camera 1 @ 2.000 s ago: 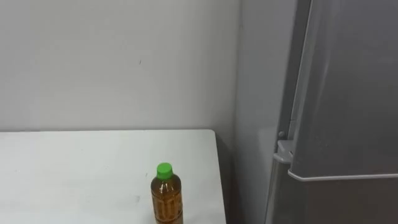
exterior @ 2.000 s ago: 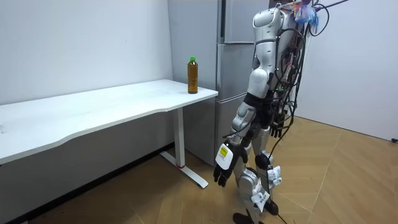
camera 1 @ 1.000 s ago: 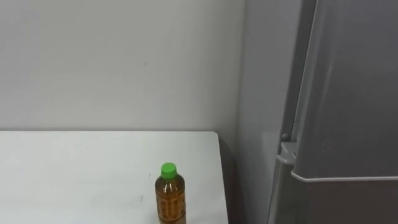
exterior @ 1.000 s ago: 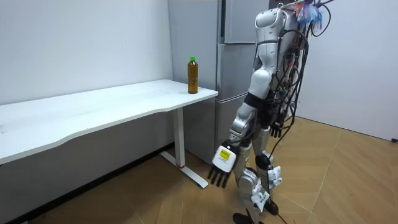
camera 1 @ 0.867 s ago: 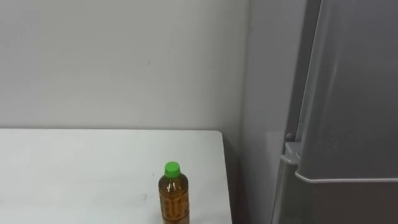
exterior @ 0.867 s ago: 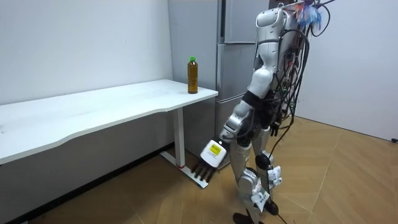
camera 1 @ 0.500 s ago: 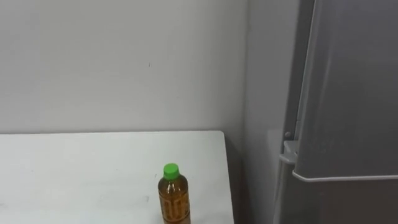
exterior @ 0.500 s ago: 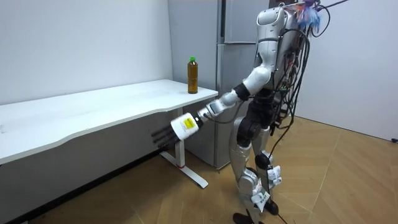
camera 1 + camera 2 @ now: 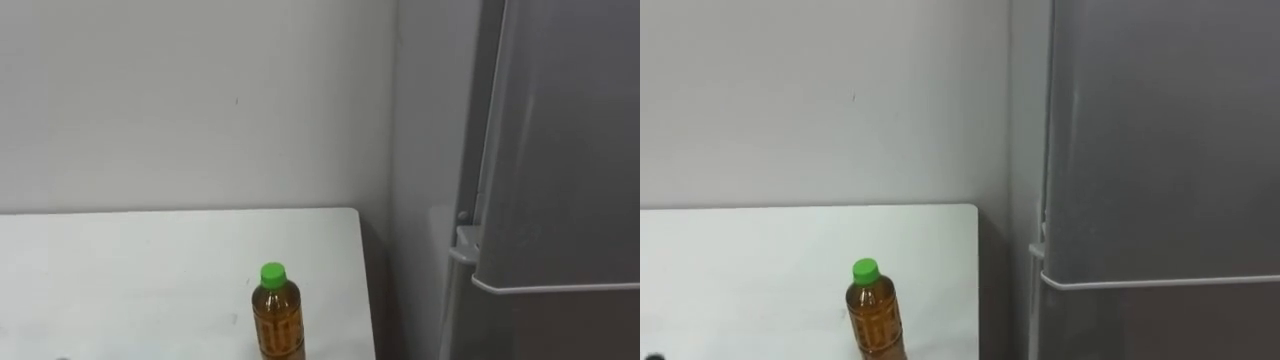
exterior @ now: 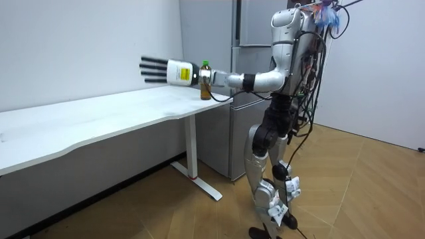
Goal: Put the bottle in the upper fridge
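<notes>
The bottle (image 9: 277, 320) stands upright on the white table (image 9: 140, 270), close to the table's right-hand end and near its front edge, its lower part cut off by the bottom of the eye views. It is clear plastic with a green cap screwed on, and it is filled almost to the neck with amber-brown liquid; a label wraps its middle. In the eye views it stands free, with bare table top on both sides of it.

Just past the end of the table, across a narrow gap, is the grey fridge (image 9: 560, 180), set against the pale wall (image 9: 200, 100). It has three doors, one above another, with the seams between them running level across the front. All three doors are closed, so what is inside cannot be seen.

In the room view the robot stands upright on the wooden floor (image 10: 372, 199) in front of the fridge, by the table's end. Its left arm is stretched out level over the table, the forearm crossing in front of the bottle in that view. The left hand (image 10: 174, 72) hangs in the air above the table top, beyond the bottle toward the room view's left, fingers (image 10: 151, 69) straight and spread, holding nothing.
</notes>
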